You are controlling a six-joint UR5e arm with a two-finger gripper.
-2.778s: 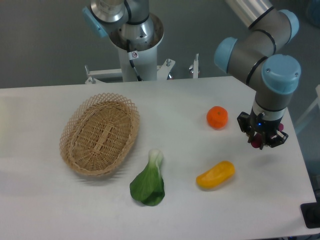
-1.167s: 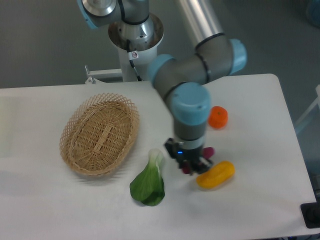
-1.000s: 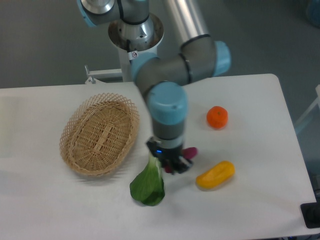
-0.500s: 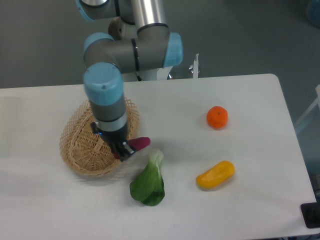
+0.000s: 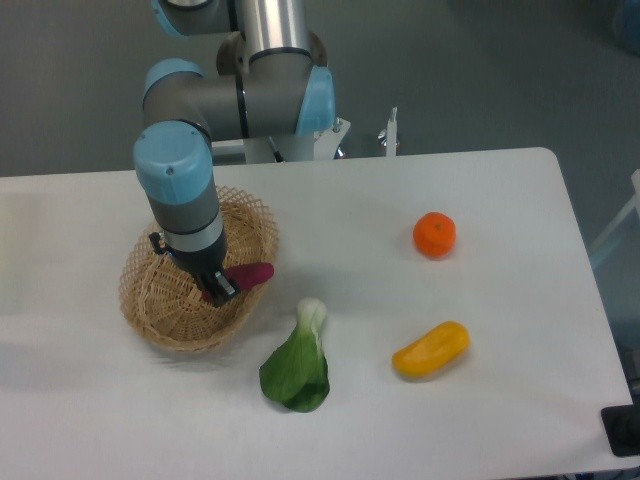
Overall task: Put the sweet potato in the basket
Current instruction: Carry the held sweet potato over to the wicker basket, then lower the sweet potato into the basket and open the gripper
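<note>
Carried from the right edge of the tabletop (image 5: 520,420) across to the left, the sweet potato (image 5: 250,274) now hangs over the basket (image 5: 150,310), where 2.8 seconds ago it was out beyond the orange fruit (image 5: 435,235).

Seen from the single fixed camera, the hand (image 5: 214,290) pinches one end of the reddish-purple root, whose free end points right, toward the near-right rim of the wicker. The arm's blue-capped wrist stands upright above the basket's middle and hides much of its floor. Whether the root touches the weave or is held just above it cannot be told from this angle.

Untouched on the white surface lie the green leafy vegetable (image 5: 296,368) just beside the basket's near-right rim, the yellow-orange vegetable (image 5: 431,350) farther right, and the orange fruit behind it.

By this view the pick-up and the carry are done. Left, it appears, are a short lowering, the letting go, and drawing the arm clear of the rim.
</note>
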